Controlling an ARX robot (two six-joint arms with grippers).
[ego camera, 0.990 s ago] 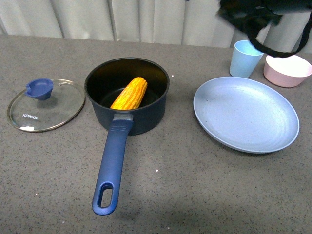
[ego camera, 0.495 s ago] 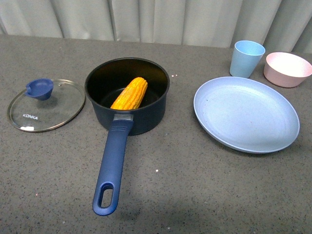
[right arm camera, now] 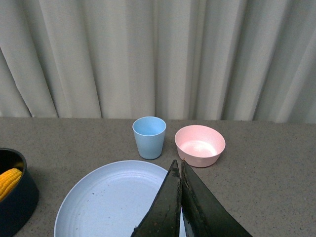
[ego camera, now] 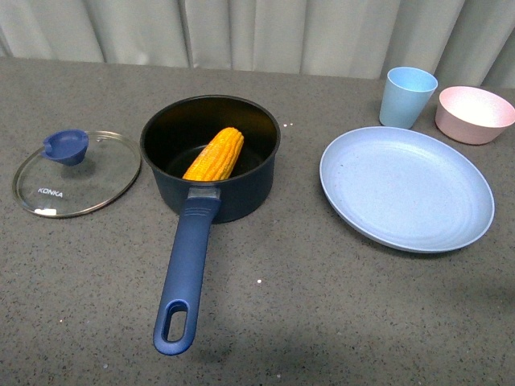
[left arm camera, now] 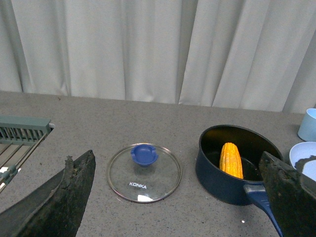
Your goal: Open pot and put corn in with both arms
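Observation:
The dark navy pot (ego camera: 211, 157) stands open at the table's middle, its long blue handle (ego camera: 185, 273) pointing toward me. The yellow-orange corn (ego camera: 214, 154) lies inside it, also showing in the left wrist view as the corn (left arm camera: 231, 159) in the pot (left arm camera: 237, 165). The glass lid (ego camera: 77, 171) with a blue knob lies flat to the pot's left. Neither arm shows in the front view. My left gripper (left arm camera: 180, 195) is open, raised back from the lid (left arm camera: 144, 165) and the pot. My right gripper (right arm camera: 178, 165) is shut and empty, raised back from the blue plate (right arm camera: 113, 197).
A large light blue plate (ego camera: 406, 187) lies right of the pot. Behind it stand a light blue cup (ego camera: 407, 96) and a pink bowl (ego camera: 474, 113). A grey rack (left arm camera: 22, 131) sits at the table's left. White curtains hang behind the table.
Two seconds ago a black arm hung over the cup and bowl at the top right of the front view; it has since left that view. Pot, corn and lid have not moved.

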